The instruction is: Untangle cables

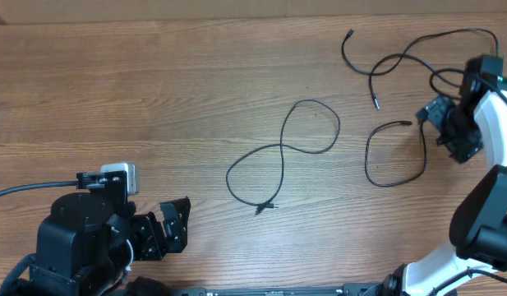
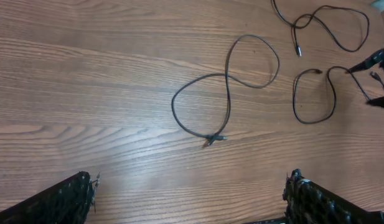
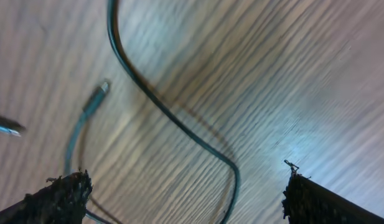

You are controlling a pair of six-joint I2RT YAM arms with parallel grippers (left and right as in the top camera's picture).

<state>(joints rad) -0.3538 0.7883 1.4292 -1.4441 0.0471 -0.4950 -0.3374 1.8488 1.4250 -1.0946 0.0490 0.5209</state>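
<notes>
Three thin black cables lie apart on the wooden table. One forms a figure-eight [image 1: 283, 146] in the middle, also seen in the left wrist view as a crossed loop [image 2: 228, 76]. A C-shaped cable [image 1: 367, 160] lies at the right, and a third cable [image 1: 450, 33] sprawls at the far right. My right gripper [image 1: 430, 123] hovers open over the C-shaped cable's right end. In the right wrist view that cable [image 3: 179, 123] runs between the jaws [image 3: 187, 186], untouched, with its plug [image 3: 103, 87] to the left. My left gripper [image 1: 175, 224] is open and empty at the near left.
The left arm's wrist [image 1: 76, 238] and its thick cable [image 1: 23, 191] fill the near-left corner. The right arm's white links [image 1: 483, 214] stand along the right edge. In the left wrist view the right gripper [image 2: 378, 68] shows at the far right.
</notes>
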